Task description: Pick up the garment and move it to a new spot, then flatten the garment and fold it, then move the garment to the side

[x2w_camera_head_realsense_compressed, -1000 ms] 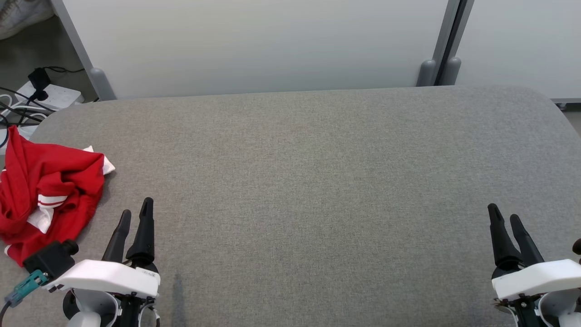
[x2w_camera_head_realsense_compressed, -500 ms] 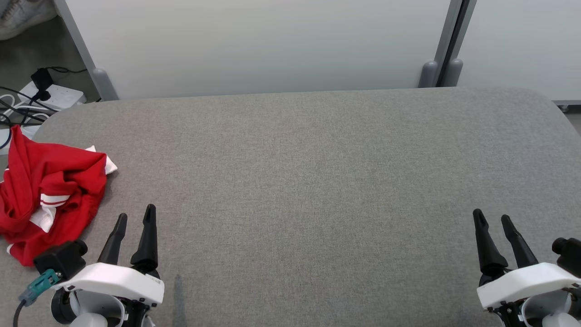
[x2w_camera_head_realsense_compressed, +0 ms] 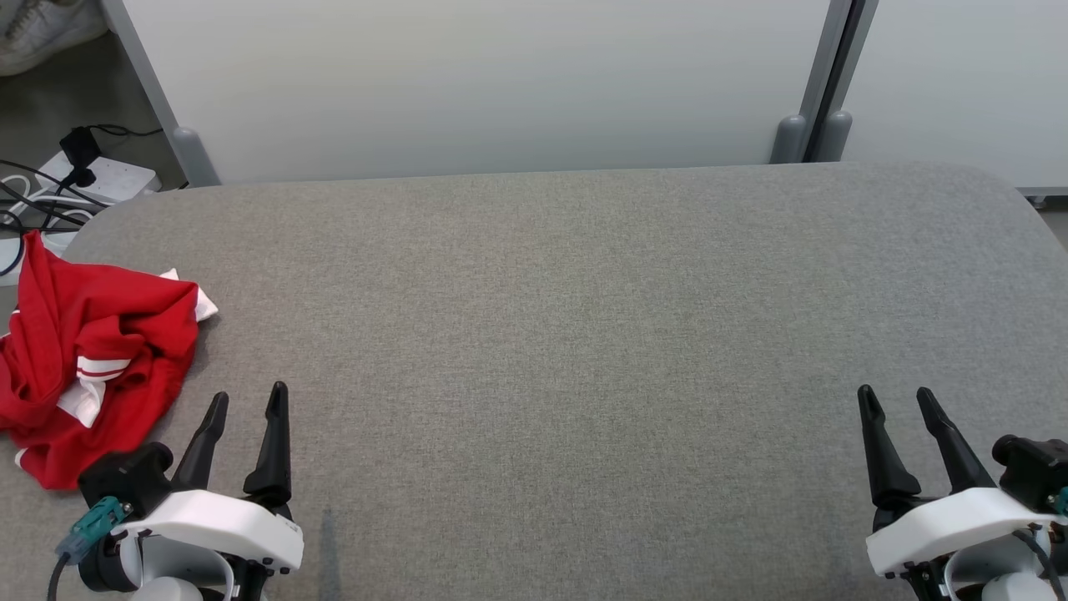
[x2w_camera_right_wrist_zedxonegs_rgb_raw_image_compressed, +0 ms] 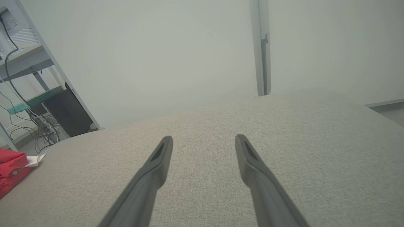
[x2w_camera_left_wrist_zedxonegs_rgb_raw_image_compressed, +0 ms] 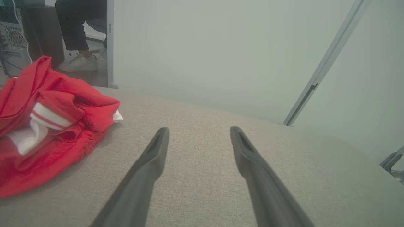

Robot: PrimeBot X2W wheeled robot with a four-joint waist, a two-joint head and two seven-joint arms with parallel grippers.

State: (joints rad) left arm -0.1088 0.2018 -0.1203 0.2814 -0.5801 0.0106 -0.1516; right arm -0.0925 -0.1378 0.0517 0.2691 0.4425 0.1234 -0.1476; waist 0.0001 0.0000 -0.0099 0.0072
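The garment (x2w_camera_head_realsense_compressed: 92, 359) is red with white trim and lies crumpled at the left edge of the grey table (x2w_camera_head_realsense_compressed: 567, 317). In the left wrist view the garment (x2w_camera_left_wrist_zedxonegs_rgb_raw_image_compressed: 47, 126) sits to the left of my fingers, and in the right wrist view the garment (x2w_camera_right_wrist_zedxonegs_rgb_raw_image_compressed: 12, 171) shows at the far left edge. My left gripper (x2w_camera_head_realsense_compressed: 249, 399) (x2w_camera_left_wrist_zedxonegs_rgb_raw_image_compressed: 199, 130) hovers open over the table's near left, just right of the garment and apart from it. Over the near right corner my right gripper (x2w_camera_head_realsense_compressed: 894, 396) (x2w_camera_right_wrist_zedxonegs_rgb_raw_image_compressed: 204, 138) stands open too. Nothing is between either pair of fingers.
White partition panels (x2w_camera_head_realsense_compressed: 484, 83) with grey posts (x2w_camera_head_realsense_compressed: 805, 125) stand behind the table. On the floor at the far left are a power strip with cables (x2w_camera_head_realsense_compressed: 83, 175) and a person's white shoe (x2w_camera_head_realsense_compressed: 37, 25). A person's legs and shoes (x2w_camera_left_wrist_zedxonegs_rgb_raw_image_compressed: 79, 47) show beyond the table.
Both grippers have drawn back toward the near edge of the table, the right one also shifting left. The head camera shifted slightly. The garment lies as before.
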